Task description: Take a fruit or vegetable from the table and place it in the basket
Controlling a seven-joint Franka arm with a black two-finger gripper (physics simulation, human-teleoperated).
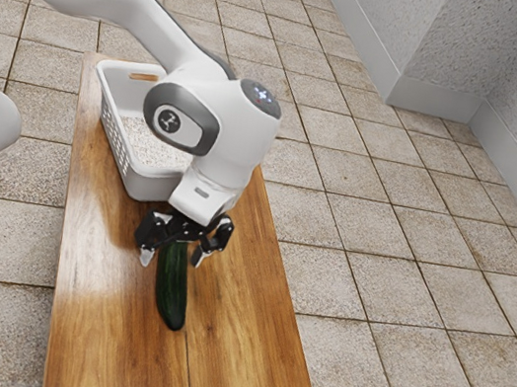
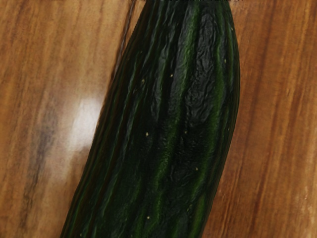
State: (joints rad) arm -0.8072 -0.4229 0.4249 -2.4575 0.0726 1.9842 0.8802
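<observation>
While the white basket [image 1: 125, 146] sits on the wood bench [image 1: 95, 325], the dark green cucumber [image 1: 172, 291] lies on the bench too, outside the basket. The black pincer [image 1: 172, 257] is wide open, w/ 2 fingers [image 1: 146, 257] apart & one end of the cucumber btwn them.

Glossy, grained wood makes up the bench [image 1: 80, 323]; the cucumber [image 2: 168, 124] has ridged, wrinkled skin; the basket [image 1: 138, 167] looks like smooth plastic.
</observation>
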